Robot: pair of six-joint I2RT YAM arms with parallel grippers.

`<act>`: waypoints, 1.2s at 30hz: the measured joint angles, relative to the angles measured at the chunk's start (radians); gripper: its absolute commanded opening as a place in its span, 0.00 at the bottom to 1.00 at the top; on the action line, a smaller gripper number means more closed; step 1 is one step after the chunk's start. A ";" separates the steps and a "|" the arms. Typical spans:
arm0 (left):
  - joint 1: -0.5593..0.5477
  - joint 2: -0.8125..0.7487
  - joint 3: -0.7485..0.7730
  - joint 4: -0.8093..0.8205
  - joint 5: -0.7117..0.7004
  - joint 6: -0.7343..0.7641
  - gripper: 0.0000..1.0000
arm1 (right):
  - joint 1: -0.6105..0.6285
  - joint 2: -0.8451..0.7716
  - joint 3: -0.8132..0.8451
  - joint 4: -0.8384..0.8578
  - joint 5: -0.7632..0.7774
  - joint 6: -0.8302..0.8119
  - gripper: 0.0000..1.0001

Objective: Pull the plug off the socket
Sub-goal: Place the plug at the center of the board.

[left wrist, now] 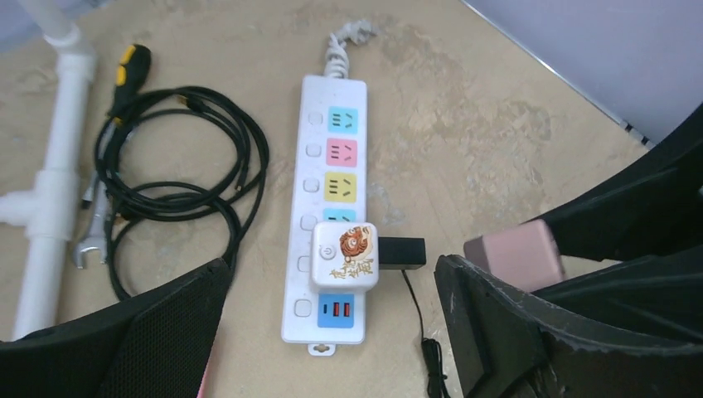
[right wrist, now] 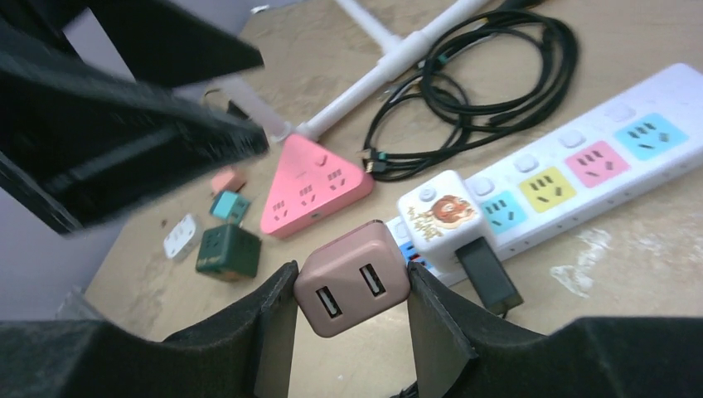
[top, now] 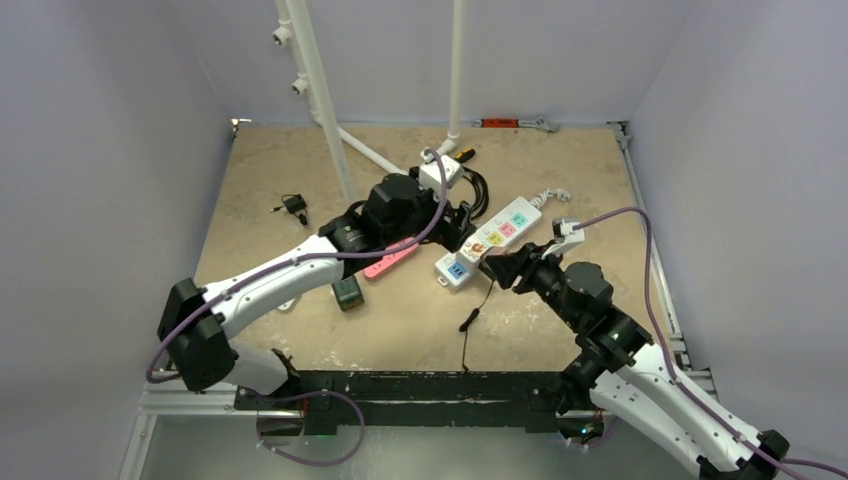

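The plug [right wrist: 352, 278], a dusty-pink cube charger with two USB ports, is clamped between the fingers of my right gripper [right wrist: 352, 288]. It hangs in the air just off the near end of the white socket strip [left wrist: 327, 166], free of it. It also shows at the right of the left wrist view as the pink plug [left wrist: 514, 253]. My left gripper [left wrist: 332, 274] hovers above the strip's near end with its jaws spread wide and nothing between them. A white cube adapter [left wrist: 344, 255] with a tiger picture is plugged into the strip, and a black plug [left wrist: 402, 251] is stuck in its side.
A coil of black cable [left wrist: 178, 178], a white pipe [left wrist: 50, 166], a screwdriver [left wrist: 128, 70] and a wrench [left wrist: 91, 232] lie left of the strip. A pink triangular strip [right wrist: 315, 186], a green cube [right wrist: 228, 251] and small adapters sit further left. A thin black cord [top: 470, 320] trails toward the front.
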 measured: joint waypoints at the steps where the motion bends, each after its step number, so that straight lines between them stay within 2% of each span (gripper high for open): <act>1: 0.006 -0.032 0.000 -0.005 0.000 0.003 0.95 | 0.000 0.006 -0.004 0.014 -0.034 -0.013 0.00; 6: 0.116 -0.176 -0.084 0.024 -0.005 -0.008 0.95 | 0.006 0.092 -0.029 0.114 -0.194 -0.058 0.00; 9: 0.168 -0.243 -0.151 0.032 -0.031 -0.013 0.94 | 0.037 0.170 -0.040 0.181 -0.232 -0.066 0.00; 19: 0.163 -0.333 -0.226 0.088 -0.129 -0.005 0.93 | 0.254 0.500 -0.048 0.468 -0.212 -0.017 0.00; 23: 0.163 -0.335 -0.227 0.099 -0.151 -0.005 0.93 | 0.293 0.608 -0.050 0.581 -0.143 0.032 0.00; 32: 0.163 -0.335 -0.232 0.103 -0.171 -0.002 0.93 | 0.401 0.828 -0.012 0.671 0.075 0.104 0.00; 36: 0.163 -0.335 -0.232 0.103 -0.172 -0.001 0.93 | 0.431 0.938 0.027 0.740 0.124 0.121 0.00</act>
